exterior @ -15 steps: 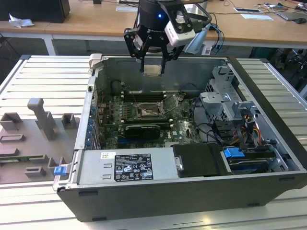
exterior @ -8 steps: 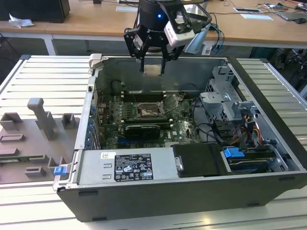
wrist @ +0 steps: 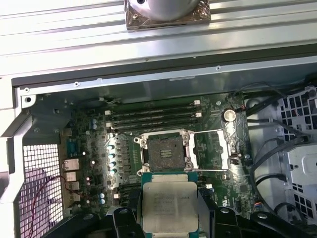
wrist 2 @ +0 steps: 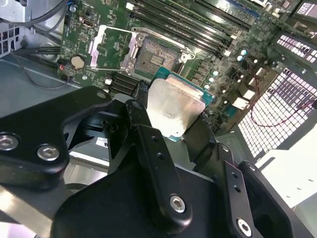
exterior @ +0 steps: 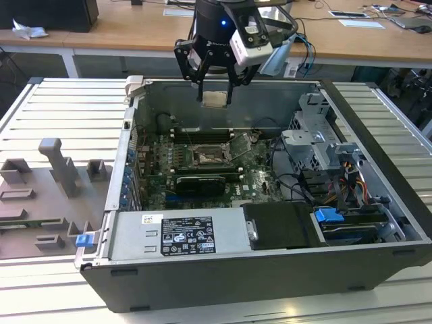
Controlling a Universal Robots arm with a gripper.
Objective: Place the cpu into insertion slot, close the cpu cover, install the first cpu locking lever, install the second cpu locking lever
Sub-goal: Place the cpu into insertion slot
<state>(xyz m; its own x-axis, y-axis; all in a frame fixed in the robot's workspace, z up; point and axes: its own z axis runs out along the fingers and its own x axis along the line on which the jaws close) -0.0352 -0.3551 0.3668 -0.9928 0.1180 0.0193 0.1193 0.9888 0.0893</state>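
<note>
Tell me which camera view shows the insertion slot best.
The first wrist view: it looks straight down into the insertion slot, dark centre uncovered. The second wrist view shows it slanted, beyond the cpu; the exterior view shows it from farther off.

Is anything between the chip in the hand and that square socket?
Nothing: in the first wrist view the stretch between the cpu, gripped by the hand, and the open insertion slot is bare; the cpu cover is swung aside.

An open computer case [exterior: 223, 290] lies on a slatted metal tabletop [exterior: 67, 108], its grey power supply [exterior: 177, 233] nearest the camera, grey moulded fixtures [exterior: 61, 169] at the exterior view's left.
</note>
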